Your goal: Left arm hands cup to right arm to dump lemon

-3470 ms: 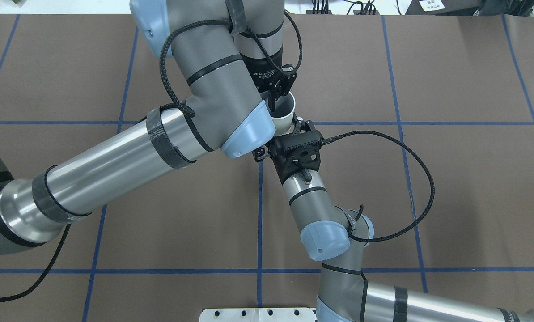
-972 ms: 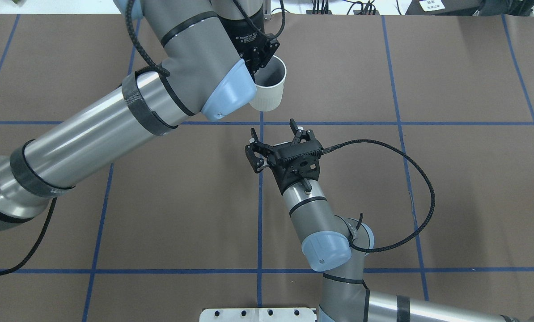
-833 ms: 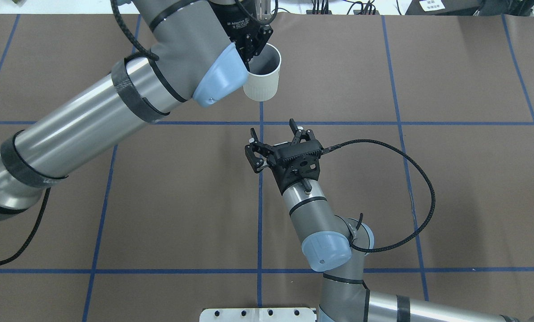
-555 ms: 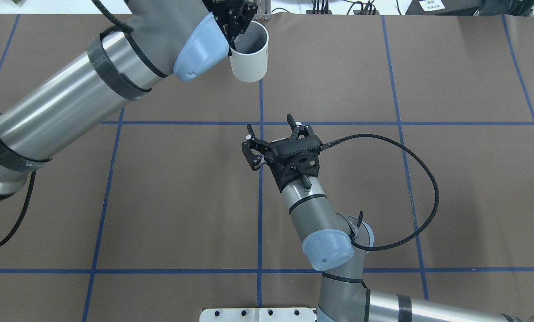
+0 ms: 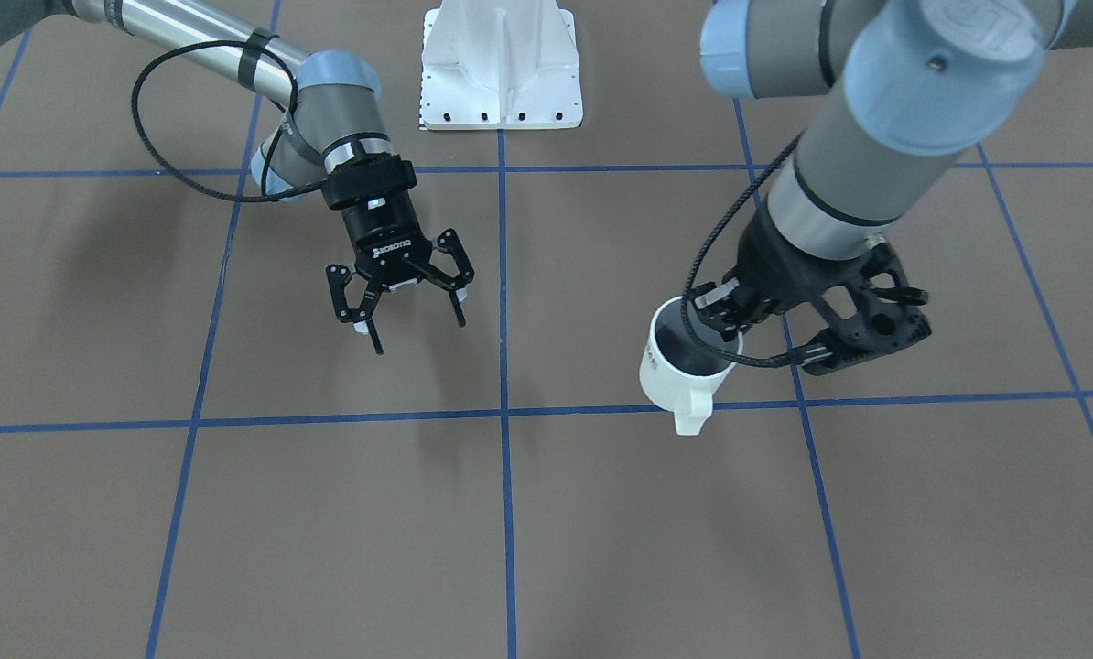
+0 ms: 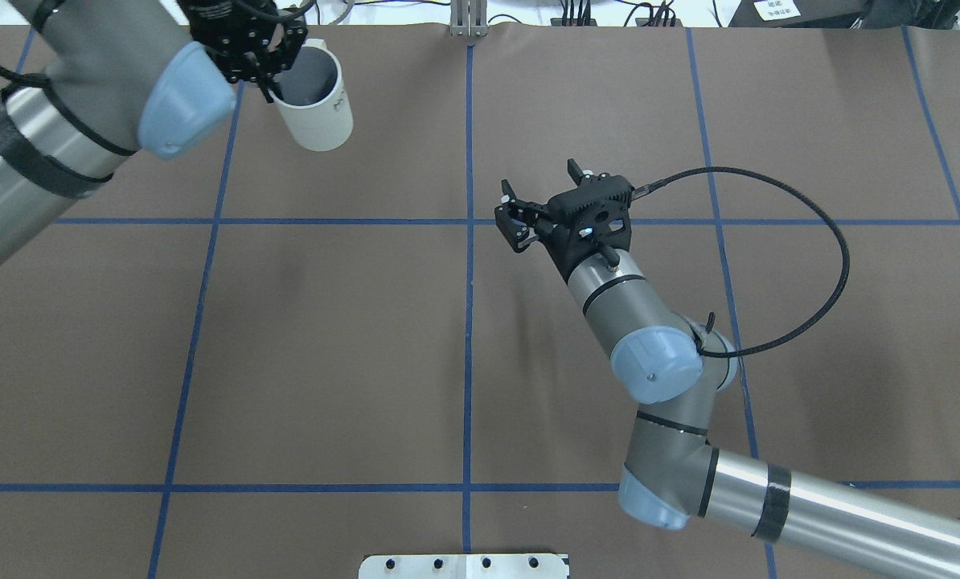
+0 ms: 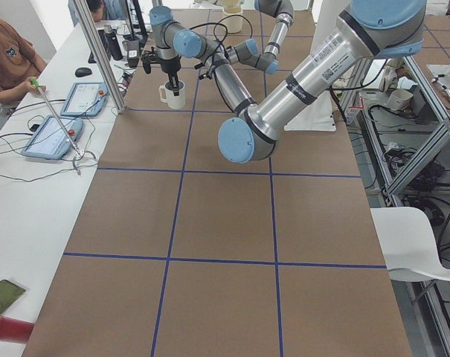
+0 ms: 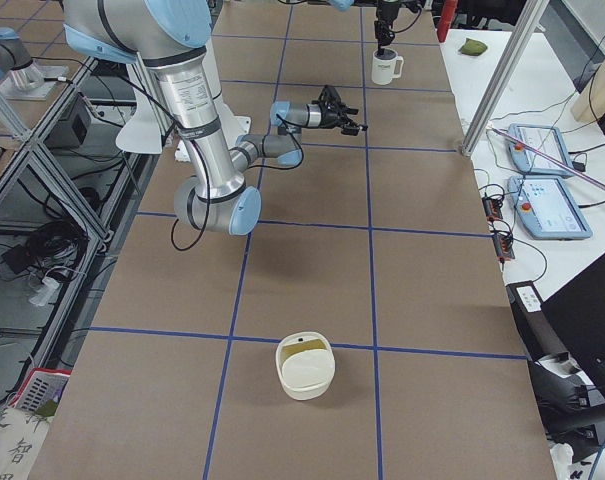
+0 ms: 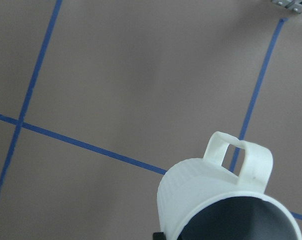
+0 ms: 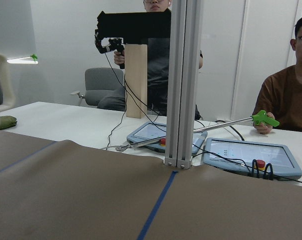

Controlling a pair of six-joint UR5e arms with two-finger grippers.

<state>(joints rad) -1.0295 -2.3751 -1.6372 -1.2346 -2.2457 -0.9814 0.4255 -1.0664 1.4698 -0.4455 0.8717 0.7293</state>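
My left gripper [image 6: 264,74] is shut on the rim of the white cup [image 6: 317,103], one finger inside it, at the table's far left. The cup is upright with its squarish handle [image 5: 693,412] pointing away from the robot. Its inside shows grey [image 9: 240,220], and no lemon shows in it. It is held clear of the table. My right gripper [image 6: 541,185] is open and empty near the table's middle, well apart from the cup; the front view shows it too [image 5: 418,334]. The cup's handle shows at the right wrist view's left edge [image 10: 1,82].
A white bowl [image 8: 304,368] with something yellow-green in it stands at the table's right end. A white mount plate [image 5: 501,64] is at the robot's edge. Beyond the far edge are an aluminium post [image 10: 183,80], tablets [image 10: 250,155] and operators.
My left arm has carried the cup from the table's middle to the far left. My right gripper, close against the cup at first, stands open and has moved right and farther out.
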